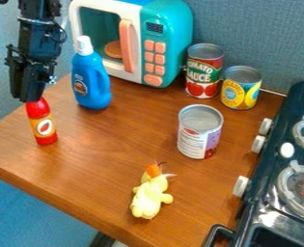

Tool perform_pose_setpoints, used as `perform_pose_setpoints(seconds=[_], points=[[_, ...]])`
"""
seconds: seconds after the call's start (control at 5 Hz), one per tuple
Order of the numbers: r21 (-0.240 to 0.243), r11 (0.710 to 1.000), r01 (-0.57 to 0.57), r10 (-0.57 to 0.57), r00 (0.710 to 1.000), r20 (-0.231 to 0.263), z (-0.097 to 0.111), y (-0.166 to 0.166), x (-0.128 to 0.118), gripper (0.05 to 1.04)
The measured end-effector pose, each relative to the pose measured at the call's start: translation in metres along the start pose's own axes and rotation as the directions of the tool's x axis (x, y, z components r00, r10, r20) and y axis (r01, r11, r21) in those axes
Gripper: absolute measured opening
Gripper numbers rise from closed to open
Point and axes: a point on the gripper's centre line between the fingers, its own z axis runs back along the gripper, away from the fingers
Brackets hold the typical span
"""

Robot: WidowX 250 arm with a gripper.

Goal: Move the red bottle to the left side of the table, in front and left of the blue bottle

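Observation:
The black gripper (pixel 28 98) hangs down at the upper left, over the top of a red bottle (pixel 42 123). The bottle has a yellow label, leans slightly, and its upper end is hidden behind the gripper. Whether the bottle is held cannot be made out. To the right of them a blue bottle (pixel 91 83) with a white cap stands upright.
A teal and white toy microwave (pixel 168 29) stands at the back. Right of it are a tomato sauce can (pixel 203 71) and a yellow can (pixel 241 89). An open-looking can (pixel 198 137) and a yellow plush toy (pixel 151 195) are nearer. A stove (pixel 270 190) lies right.

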Motion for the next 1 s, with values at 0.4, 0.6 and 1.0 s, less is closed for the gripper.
perform_pose_setpoints(seconds=[0.4, 0.6, 1.0], points=[[0.005, 1.000, -0.001, 0.001, 1.000, 0.008, -0.003, 0.000, -0.001, 0.983], [0.011, 1.000, -0.011, 0.010, 0.999, 0.044, 0.011, -0.003, -0.006, 1.006], [0.078, 0.997, 0.006, -0.020, 0.984, 0.177, 0.075, -0.028, -0.014, 1.001]])
